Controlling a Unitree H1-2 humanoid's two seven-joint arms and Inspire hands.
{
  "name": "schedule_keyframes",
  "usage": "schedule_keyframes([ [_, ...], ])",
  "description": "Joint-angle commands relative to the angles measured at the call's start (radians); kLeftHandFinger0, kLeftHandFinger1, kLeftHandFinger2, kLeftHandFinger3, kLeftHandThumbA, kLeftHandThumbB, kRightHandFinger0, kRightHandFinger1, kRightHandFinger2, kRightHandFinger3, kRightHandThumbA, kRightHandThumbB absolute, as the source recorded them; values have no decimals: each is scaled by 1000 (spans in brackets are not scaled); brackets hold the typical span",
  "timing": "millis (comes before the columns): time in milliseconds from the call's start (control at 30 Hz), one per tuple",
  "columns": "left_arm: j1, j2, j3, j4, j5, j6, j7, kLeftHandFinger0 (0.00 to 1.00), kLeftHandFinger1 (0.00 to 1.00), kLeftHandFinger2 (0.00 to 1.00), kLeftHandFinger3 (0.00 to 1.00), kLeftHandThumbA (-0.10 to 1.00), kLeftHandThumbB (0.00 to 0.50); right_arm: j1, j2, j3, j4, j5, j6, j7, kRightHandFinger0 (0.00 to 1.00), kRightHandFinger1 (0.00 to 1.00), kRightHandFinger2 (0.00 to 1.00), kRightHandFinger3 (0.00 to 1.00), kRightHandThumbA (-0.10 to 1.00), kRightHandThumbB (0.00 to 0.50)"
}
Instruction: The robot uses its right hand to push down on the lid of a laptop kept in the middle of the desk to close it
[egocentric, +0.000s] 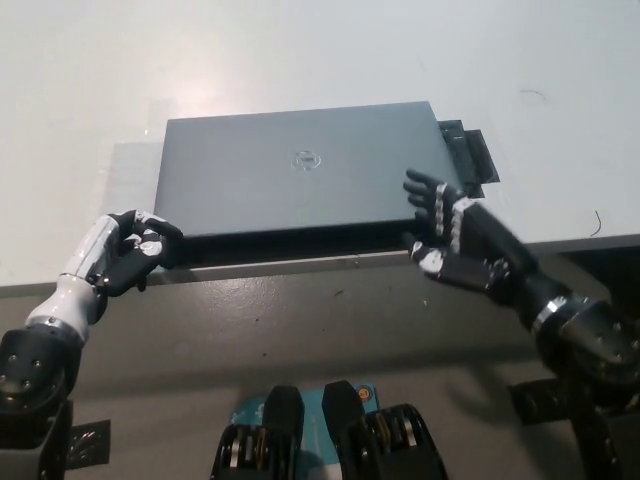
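Grey laptop lid (300, 170); black right robot hand (455, 238).

Leaving white desk (300, 50) open beyond flat grey laptop (300, 170); black right hand (455, 240) crowding its near-right corner.

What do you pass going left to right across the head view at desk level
Left hand at the desk's front edge → laptop, lid nearly down → right hand at the lid's right front corner → dark flat object beside the laptop.
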Motion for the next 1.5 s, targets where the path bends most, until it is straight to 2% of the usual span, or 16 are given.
schedule_keyframes([
  [0, -40, 29, 4, -6, 3, -3, -11, 154, 372, 545, 574, 35, 171, 24, 25, -3, 24, 24, -29, -10, 1000, 1000, 1000, 1000, 487, 370],
  [233, -41, 28, 0, -14, 7, 7, -11, 130, 351, 531, 566, 25, 167, 61, 62, -16, 125, 56, -99, 10, 1000, 1000, 1000, 1000, 429, 324],
  [433, -43, 23, 5, -13, 3, 14, -8, 71, 320, 509, 535, 17, 177, 60, 64, -16, 164, 44, -118, -1, 1000, 1000, 1000, 1000, 434, 328],
  [467, -42, 25, 4, -9, 3, 4, -10, 92, 329, 519, 535, 19, 175, 56, 62, -17, 155, 47, -110, 1, 1000, 1000, 1000, 1000, 428, 317],
  [633, -25, 32, 0, -13, 8, -10, -16, 86, 324, 535, 568, 28, 170, 44, 58, -26, 116, 56, -86, -3, 1000, 1000, 992, 1000, 452, 339],
  [733, -25, 28, 4, -13, 4, -2, -13, 79, 333, 554, 581, 33, 176, 30, 50, -30, 93, 62, -77, -1, 1000, 1000, 966, 1000, 463, 377],
  [833, -24, 32, 1, -5, 4, -20, -18, 132, 373, 570, 589, 59, 178, 30, 36, -15, 49, 56, -60, 10, 1000, 1000, 959, 1000, 450, 365],
  [933, -26, 29, 5, -6, 1, -13, -15, 112, 362, 570, 591, 65, 188, 37, 26, 2, 6, 63, -16, 28, 1000, 1000, 936, 1000, 418, 355],
  [967, -25, 26, 8, -11, -4, -12, -15, 90, 353, 574, 602, 29, 175, 41, 21, 9, -22, 81, 1, 49, 1000, 1000, 936, 1000, 398, 354],
  [1067, -31, 32, 8, -17, -1, -8, -16, 109, 364, 586, 609, 11, 168, 30, 14, 24, -85, 96, 35, 63, 1000, 1000, 917, 1000, 374, 358],
  [1167, -29, 36, 4, -35, 11, 23, -13, 122, 368, 583, 599, -4, 161, 7, 7, 32, -170, 111, 113, 60, 1000, 1000, 964, 1000, 395, 359],
  [1200, -30, 35, 7, -29, 5, 18, -14, 92, 341, 546, 581, -6, 163, -3, 1, 34, -190, 116, 125, 64, 1000, 1000, 1000, 1000, 397, 352],
  [1233, -30, 36, 5, -28, 9, 20, -13, 104, 342, 534, 576, 8, 173, -13, -2, 34, -194, 123, 117, 73, 1000, 1000, 1000, 1000, 385, 311],
  [1300, -30, 40, 3, -20, 13, 11, -14, 109, 343, 537, 581, 27, 173, -42, -11, 34, -197, 144, 86, 101, 1000, 1000, 1000, 1000, 389, 285],
  [1433, -29, 34, 12, -13, 3, 4, -12, 106, 343, 538, 576, 32, 181, -119, -21, 36, -211, 161, 139, 75, 1000, 1000, 1000, 1000, 420, 294],
  [1467, -28, 33, 13, -17, 4, 9, -10, 109, 348, 545, 579, 38, 181, -141, -25, 40, -197, 158, 139, 70, 1000, 1000, 1000, 1000, 430, 316],
])
